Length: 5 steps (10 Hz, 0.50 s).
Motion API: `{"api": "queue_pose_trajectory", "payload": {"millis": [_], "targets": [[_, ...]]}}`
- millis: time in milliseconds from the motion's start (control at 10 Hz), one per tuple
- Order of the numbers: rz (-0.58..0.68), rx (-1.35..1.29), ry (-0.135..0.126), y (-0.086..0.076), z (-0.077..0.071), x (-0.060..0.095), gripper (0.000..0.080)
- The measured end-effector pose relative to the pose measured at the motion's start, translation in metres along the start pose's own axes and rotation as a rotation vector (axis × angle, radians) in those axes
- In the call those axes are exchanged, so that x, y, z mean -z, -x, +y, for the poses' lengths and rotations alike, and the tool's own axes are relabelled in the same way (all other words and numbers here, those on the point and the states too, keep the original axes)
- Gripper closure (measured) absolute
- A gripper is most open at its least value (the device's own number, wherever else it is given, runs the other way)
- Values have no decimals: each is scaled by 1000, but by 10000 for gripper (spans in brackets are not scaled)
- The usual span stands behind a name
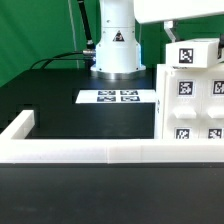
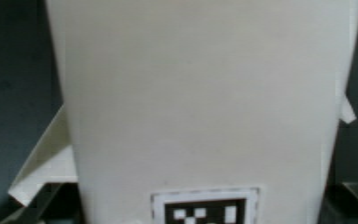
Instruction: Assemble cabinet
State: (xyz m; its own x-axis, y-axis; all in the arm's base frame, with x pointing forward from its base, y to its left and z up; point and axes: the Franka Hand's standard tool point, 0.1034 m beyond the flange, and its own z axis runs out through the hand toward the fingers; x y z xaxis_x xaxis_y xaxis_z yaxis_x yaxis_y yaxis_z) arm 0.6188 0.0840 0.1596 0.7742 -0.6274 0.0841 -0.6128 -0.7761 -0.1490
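Observation:
The white cabinet body (image 1: 192, 105) stands upright at the exterior view's right, its face carrying several black-and-white tags. A smaller white tagged part (image 1: 192, 53) sits on top of it, slightly askew. My gripper (image 1: 176, 33) comes down from the upper right onto that top part; its fingers are mostly hidden. In the wrist view a tall white cabinet panel (image 2: 194, 100) fills the picture, with one tag (image 2: 206, 209) at its near end. The panel lies between dark finger shapes at both sides. The gripper (image 2: 202, 216) looks shut on this top part.
A long low white L-shaped rail (image 1: 95, 151) runs across the front and turns back at the exterior view's left. The marker board (image 1: 118, 97) lies flat mid-table. The robot base (image 1: 115, 50) stands behind it. A green backdrop is at the left rear.

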Motion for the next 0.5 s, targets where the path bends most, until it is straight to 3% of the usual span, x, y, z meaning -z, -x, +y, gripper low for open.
{"api": "queue_pose_trajectory", "payload": {"millis": [300,500], "targets": [[-1,-170,0,0,0,0,243],[-7,-436,-10,0,2,0,243]]}}
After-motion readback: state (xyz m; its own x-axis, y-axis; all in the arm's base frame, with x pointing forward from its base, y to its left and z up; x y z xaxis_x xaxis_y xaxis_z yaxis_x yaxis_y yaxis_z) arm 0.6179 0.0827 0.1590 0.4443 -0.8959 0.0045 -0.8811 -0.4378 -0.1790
